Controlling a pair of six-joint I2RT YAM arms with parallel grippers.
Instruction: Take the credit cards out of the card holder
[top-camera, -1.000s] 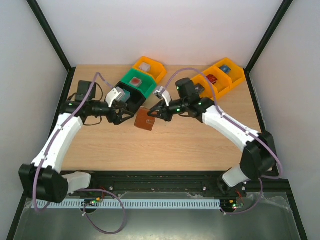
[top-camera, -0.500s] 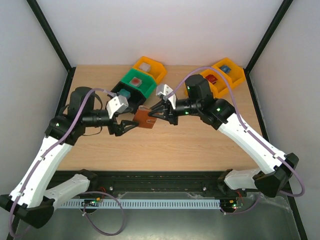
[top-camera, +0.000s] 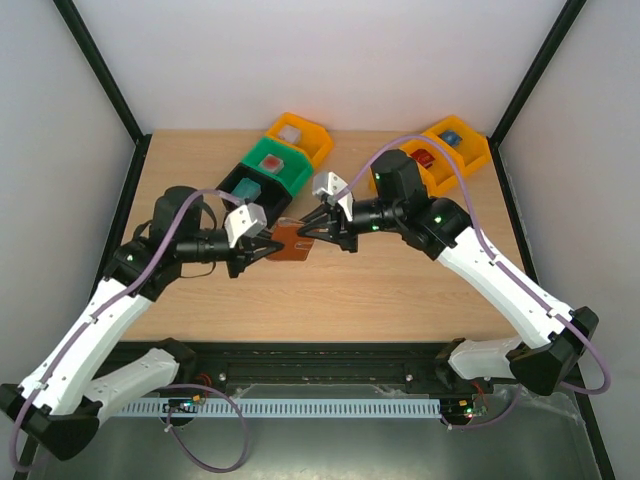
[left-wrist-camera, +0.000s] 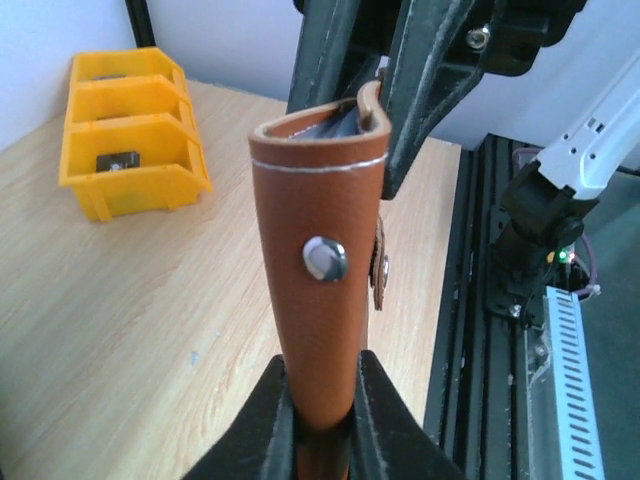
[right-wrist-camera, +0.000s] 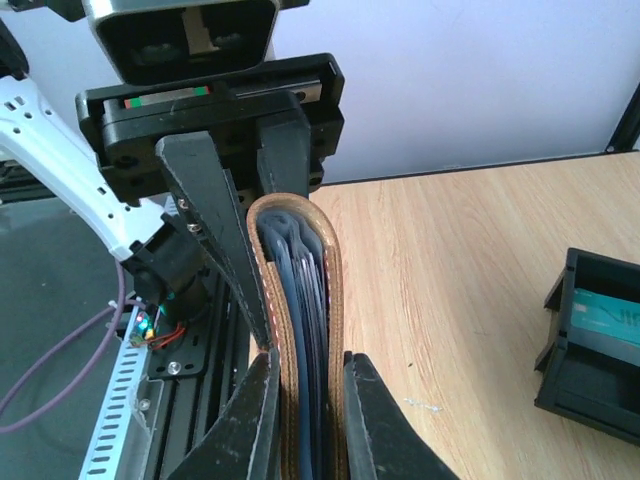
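Note:
The brown leather card holder (top-camera: 291, 240) hangs folded above the table's middle, held from both sides. My left gripper (top-camera: 263, 245) is shut on its left end; in the left wrist view the fingers (left-wrist-camera: 276, 405) pinch the leather below the snap stud, gripper (left-wrist-camera: 322, 400), card holder (left-wrist-camera: 318, 200). My right gripper (top-camera: 313, 232) is shut on the opposite end. The right wrist view shows the card holder (right-wrist-camera: 268, 290) edge-on between my right gripper (right-wrist-camera: 305, 400) jaws, with blue-grey layers inside. The credit cards show edge-on within the fold.
Behind the holder stand a black bin (top-camera: 246, 186), a green bin (top-camera: 276, 166) and an orange bin (top-camera: 300, 136). More yellow bins (top-camera: 450, 150) sit at the back right. A black metal rail (left-wrist-camera: 500, 330) runs along the table's near edge.
My left arm swung right to the card holder and its jaws shut on the free end. The right gripper first lifted the holder, then held still.

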